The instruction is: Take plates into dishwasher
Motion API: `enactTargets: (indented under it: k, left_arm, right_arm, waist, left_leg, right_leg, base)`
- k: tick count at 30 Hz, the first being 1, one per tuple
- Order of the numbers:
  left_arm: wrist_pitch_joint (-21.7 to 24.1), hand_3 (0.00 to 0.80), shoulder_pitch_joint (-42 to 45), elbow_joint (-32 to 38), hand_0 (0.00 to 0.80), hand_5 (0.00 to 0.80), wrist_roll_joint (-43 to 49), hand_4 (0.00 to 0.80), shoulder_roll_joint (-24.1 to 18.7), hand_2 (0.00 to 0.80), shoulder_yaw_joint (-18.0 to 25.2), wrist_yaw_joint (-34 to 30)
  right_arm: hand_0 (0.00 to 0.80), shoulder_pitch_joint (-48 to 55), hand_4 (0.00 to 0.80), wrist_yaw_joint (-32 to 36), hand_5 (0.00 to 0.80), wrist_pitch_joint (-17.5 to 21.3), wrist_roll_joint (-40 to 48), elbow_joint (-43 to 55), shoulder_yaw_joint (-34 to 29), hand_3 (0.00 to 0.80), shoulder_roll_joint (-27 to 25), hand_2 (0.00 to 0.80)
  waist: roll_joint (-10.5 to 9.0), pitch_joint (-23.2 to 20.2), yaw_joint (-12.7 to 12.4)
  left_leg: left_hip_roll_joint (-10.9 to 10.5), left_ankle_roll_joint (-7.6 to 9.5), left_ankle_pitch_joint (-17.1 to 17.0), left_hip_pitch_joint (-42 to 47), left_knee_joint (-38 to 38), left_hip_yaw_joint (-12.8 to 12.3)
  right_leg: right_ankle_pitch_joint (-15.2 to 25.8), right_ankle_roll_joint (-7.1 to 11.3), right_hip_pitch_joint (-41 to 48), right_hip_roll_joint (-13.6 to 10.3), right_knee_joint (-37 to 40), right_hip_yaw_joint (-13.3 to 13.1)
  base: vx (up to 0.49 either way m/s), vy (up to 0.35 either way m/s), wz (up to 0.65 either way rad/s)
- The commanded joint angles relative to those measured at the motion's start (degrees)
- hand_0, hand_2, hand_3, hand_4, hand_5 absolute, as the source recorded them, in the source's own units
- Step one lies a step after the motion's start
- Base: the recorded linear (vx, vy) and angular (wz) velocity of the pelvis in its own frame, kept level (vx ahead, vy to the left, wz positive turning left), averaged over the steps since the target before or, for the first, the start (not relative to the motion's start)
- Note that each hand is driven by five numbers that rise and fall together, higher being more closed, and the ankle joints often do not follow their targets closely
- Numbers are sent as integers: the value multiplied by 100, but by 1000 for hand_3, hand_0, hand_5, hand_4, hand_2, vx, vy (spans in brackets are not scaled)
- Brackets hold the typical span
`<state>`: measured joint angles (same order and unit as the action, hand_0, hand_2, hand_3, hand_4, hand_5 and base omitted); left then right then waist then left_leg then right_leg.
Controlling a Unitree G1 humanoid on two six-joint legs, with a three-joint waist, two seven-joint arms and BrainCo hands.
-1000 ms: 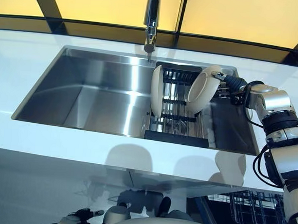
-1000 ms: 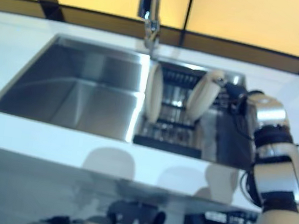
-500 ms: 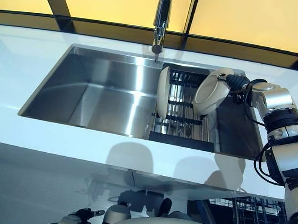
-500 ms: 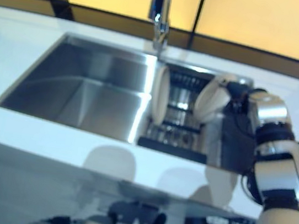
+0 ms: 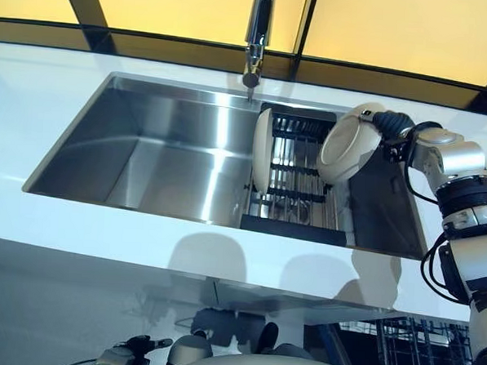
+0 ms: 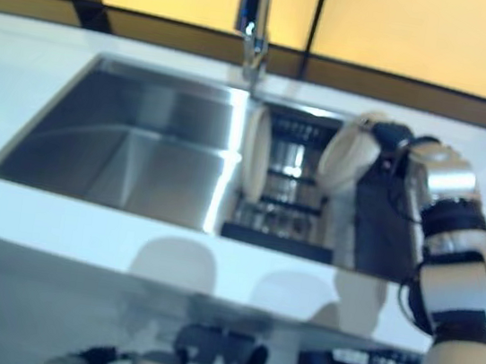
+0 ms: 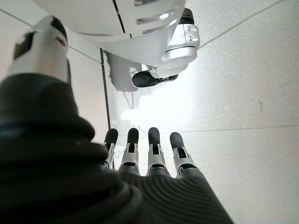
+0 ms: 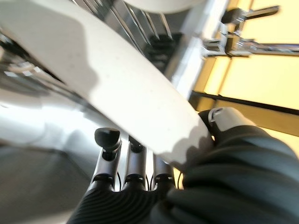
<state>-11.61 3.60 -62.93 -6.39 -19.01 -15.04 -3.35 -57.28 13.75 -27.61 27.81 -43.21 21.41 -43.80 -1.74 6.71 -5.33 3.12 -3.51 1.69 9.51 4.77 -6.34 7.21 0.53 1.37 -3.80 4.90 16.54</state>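
In the sink's right half a black dish rack (image 5: pixel 296 197) holds one cream plate (image 5: pixel 262 149) on edge at its left side. A second cream plate (image 5: pixel 349 147) hangs tilted above the rack's right side, with my right hand (image 5: pixel 391 125) shut on its upper rim. Seen from the right wrist, that plate (image 8: pixel 117 88) runs between the thumb and the fingers (image 8: pixel 108 140). My left hand (image 7: pixel 149 158) hangs low by my side over the floor, fingers straight and holding nothing.
The steel sink (image 5: pixel 164 146) is set into a white counter (image 5: pixel 101 249), with a faucet (image 5: pixel 255 36) at its back edge. The wire basket of a dishwasher (image 5: pixel 414 351) shows below the counter at the lower right.
My right hand has drawn the held plate slightly up and to the right, away from the rack. The whole view also shifted a little; the other plate stays put.
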Motion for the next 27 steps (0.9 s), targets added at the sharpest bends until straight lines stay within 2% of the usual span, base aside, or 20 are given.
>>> enactTargets:
  k: [1,11,16,23,27]
  left_arm:
    - [95,0,-243,-329,0,0,106,0,-121,0,-293,2]
    - [75,0,-296,-319,0,0,131,0,-120,0,-291,22]
    - [77,0,-330,-333,0,0,180,0,-110,0,-285,17]
    - [153,0,-325,-390,0,0,315,0,-171,0,-158,41]
    - [177,0,-368,-376,0,0,361,0,-266,0,-53,23]
  right_arm:
    - [800,-231,800,-316,800,438,190,339,99,800,-731,800]
    - [800,-208,800,-248,800,678,398,782,-131,800,-1270,800]
    - [800,-120,800,-253,800,697,192,957,-254,800,-1547,800]
    - [800,362,800,27,800,646,-355,1192,-509,800,-2074,800]
    - [800,1053,800,269,800,648,-585,1392,-959,800,-2361,800]
  waist:
    - [-243,-181,95]
    - [-329,-283,362]
    - [-365,-346,513]
    - [-401,-386,816]
    - [-392,-376,1046]
  left_leg:
    - [-1,-20,-114,-349,-14,-140]
    - [-57,52,-21,-270,-35,-300]
    - [-80,90,28,-244,-35,-393]
    - [-108,163,84,-221,-21,-566]
    - [-98,217,103,-214,-14,-687]
  right_leg:
    - [-527,707,511,-353,-127,-195]
    - [-486,725,423,-294,-150,-492]
    - [-445,754,354,-260,-153,-644]
    - [-345,826,170,-217,-213,-924]
    - [-306,875,11,-191,-331,-1108]
  base:
    - [-14,19,-11]
    - [-20,25,-16]
    - [-24,24,-13]
    - [-37,21,-18]
    - [-42,14,-25]
